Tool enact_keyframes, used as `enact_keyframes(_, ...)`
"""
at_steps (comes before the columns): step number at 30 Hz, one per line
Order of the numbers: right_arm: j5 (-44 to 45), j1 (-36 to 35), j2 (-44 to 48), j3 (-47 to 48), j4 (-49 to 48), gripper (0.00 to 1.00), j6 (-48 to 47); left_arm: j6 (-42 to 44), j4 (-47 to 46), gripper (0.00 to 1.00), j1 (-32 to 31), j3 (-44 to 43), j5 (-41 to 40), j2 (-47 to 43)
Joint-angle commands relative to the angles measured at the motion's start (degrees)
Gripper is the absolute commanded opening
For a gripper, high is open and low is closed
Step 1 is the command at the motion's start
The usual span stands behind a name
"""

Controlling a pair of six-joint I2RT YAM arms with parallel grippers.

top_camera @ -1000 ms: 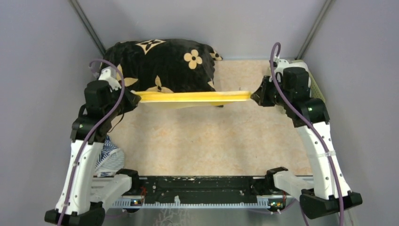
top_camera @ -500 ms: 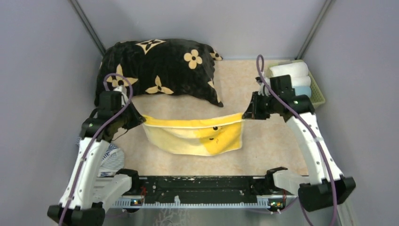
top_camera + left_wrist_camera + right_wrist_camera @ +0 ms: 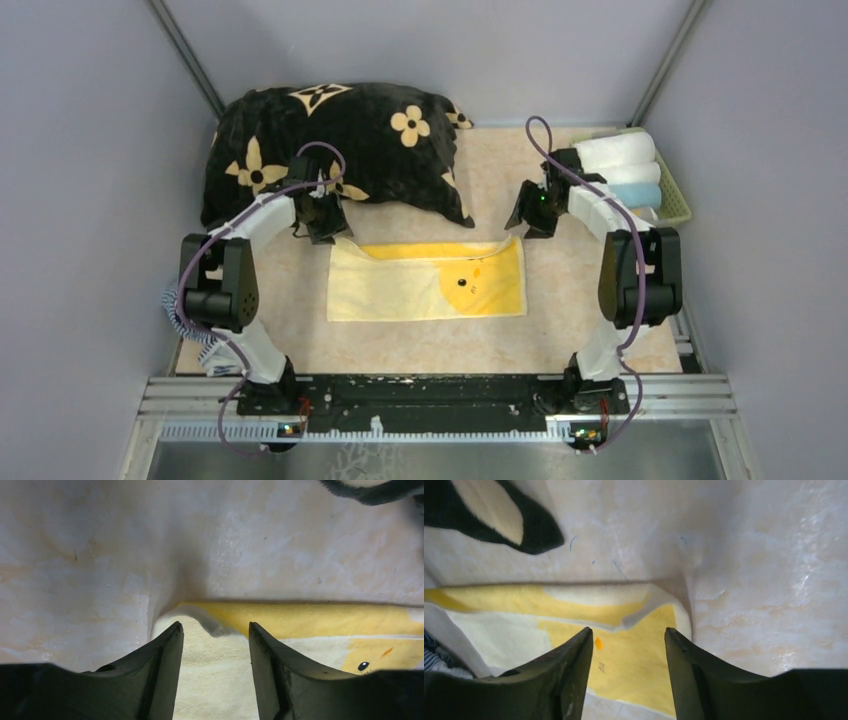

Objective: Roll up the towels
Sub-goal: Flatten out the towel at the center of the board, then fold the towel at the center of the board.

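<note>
A yellow towel (image 3: 425, 282) with a duck face lies spread flat on the table, its far edge folded over a little. My left gripper (image 3: 330, 228) hovers over its far left corner, and in the left wrist view the gripper (image 3: 214, 627) stands open with the towel (image 3: 300, 622) lying loose below the fingers. My right gripper (image 3: 525, 220) is at the far right corner. In the right wrist view it (image 3: 627, 630) is open too, above the towel (image 3: 634, 660). A rolled light blue towel (image 3: 635, 192) and a rolled white one (image 3: 615, 152) sit at the right.
The big black cushion (image 3: 330, 140) with cream flowers lies just behind the towel, close to both grippers. A green basket (image 3: 680, 205) at the right wall holds the rolls. A blue-and-white striped cloth (image 3: 185, 320) lies at the left edge by the left arm.
Both grippers carried the stretched towel toward the front, laid it flat on the table, then opened and let go of its corners. The arms have folded back low.
</note>
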State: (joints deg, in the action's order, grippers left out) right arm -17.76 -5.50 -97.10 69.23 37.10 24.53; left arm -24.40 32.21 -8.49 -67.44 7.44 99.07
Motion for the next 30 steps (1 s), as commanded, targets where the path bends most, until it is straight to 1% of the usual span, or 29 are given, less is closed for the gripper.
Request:
enact_keyframes(1, 4.0, 0.7, 0.5, 4.8, -5.5, 0.63, 0.3, 0.9, -3.0, 0.59, 0.3, -1.7, 1.8, -3.5)
enact_keyframes(2, 4.2, 0.7, 1.7, 3.9, -5.6, 0.67, 0.1, 0.9, -2.9, 0.6, 0.3, 0.2, 1.5, -5.2)
enact_keyframes(4, 4.0, 0.8, 6.0, 1.3, -6.1, 0.7, -0.7, 0.6, -2.9, 0.61, 0.3, 4.2, 1.6, -9.0)
enact_keyframes(7, 0.2, 0.7, 10.5, -3.9, -5.8, 0.71, -1.7, -1.0, -3.3, 0.61, 0.2, 12.1, 5.3, -14.8)
enact_keyframes(11, -5.5, 0.5, 16.9, -13.4, -7.1, 0.69, -0.7, -4.9, -4.7, 0.61, -0.3, 21.8, 10.2, -21.8)
enact_keyframes(13, -7.1, 0.5, 19.9, -17.6, -9.1, 0.69, 0.5, -6.2, -5.2, 0.61, -0.3, 25.1, 10.6, -25.4)
enact_keyframes(15, -6.5, 0.5, 20.8, -19.9, -10.2, 0.68, 1.1, -6.6, -6.0, 0.62, -0.3, 27.0, 9.3, -27.3)
enact_keyframes(17, -4.6, 0.5, 20.4, -19.8, -10.5, 0.65, 1.6, -7.5, -7.3, 0.62, -0.2, 27.2, 8.1, -27.9)
enact_keyframes(19, -1.2, 0.5, 19.6, -17.6, -10.9, 0.62, 2.5, -8.5, -9.0, 0.63, 0.2, 25.9, 7.5, -26.9)
enact_keyframes(24, 7.7, 0.5, 16.3, -11.9, -11.1, 0.6, 5.0, -10.0, -10.6, 0.63, 0.6, 18.1, 4.9, -19.3)
enact_keyframes(30, 8.9, 0.5, 13.8, -10.1, -12.8, 0.6, 6.0, -9.4, -9.5, 0.63, 0.6, 10.0, 0.3, -10.4)
